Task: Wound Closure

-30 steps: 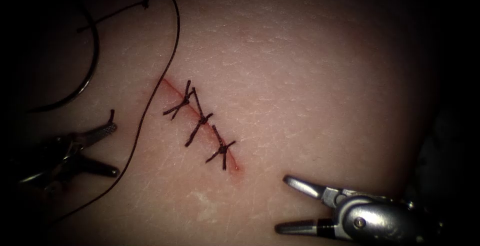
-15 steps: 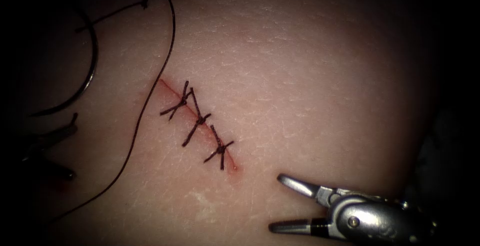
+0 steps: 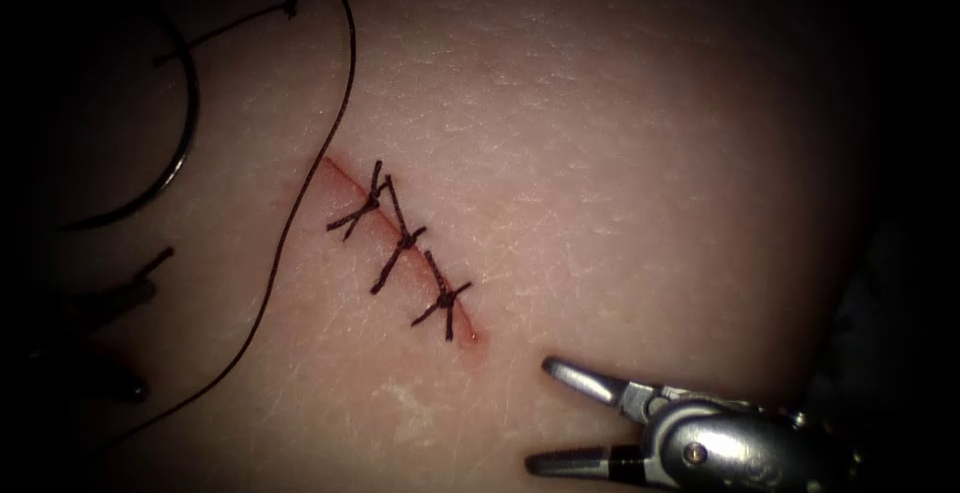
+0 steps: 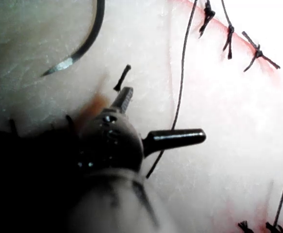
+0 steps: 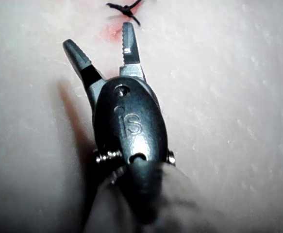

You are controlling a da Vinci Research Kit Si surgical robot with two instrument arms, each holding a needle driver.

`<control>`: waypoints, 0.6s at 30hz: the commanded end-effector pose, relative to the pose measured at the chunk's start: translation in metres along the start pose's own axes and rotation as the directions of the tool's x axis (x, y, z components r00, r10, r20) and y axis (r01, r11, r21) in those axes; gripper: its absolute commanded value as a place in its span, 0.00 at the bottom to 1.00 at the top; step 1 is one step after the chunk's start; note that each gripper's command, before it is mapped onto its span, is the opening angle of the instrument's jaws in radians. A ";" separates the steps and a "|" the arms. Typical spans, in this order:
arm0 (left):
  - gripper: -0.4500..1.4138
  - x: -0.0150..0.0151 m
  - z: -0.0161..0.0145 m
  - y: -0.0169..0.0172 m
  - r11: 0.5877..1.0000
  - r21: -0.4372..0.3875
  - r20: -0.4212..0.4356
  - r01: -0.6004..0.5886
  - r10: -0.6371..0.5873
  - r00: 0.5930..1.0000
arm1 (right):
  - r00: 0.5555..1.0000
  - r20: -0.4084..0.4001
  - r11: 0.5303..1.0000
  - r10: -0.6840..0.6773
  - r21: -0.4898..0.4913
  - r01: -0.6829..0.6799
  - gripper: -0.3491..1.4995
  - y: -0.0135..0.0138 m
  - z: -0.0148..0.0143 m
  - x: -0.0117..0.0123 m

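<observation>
While both tools hold nothing, jaws apart, the needle lies free on the tissue, above the left tool, left of the cut. Its arc runs mostly up-down, with its tip toward that tool. The right tool is stamped "S".

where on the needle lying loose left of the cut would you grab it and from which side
Probably on the needle's curved body, back from the sharp tip, roughly two thirds along toward the thread end. It lies free on the tissue, held by neither tool. The left tool, open and empty, sits just below it, so coming up from there suits; the right tool is open, far across the cut.
</observation>
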 end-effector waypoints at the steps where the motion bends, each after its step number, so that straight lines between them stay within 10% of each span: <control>1: 0.86 -0.0009 0.0007 0.0003 1.000 -0.013 0.001 0.000 0.000 1.000 | 1.000 -0.002 1.000 0.001 0.003 -0.001 0.91 -0.0005 0.0010 -0.0005; 18: 0.87 -0.0060 0.0053 -0.0057 0.994 -0.075 0.012 0.081 -0.080 0.997 | 1.000 0.001 1.000 0.010 -0.002 -0.010 0.92 -0.0015 0.0014 -0.0009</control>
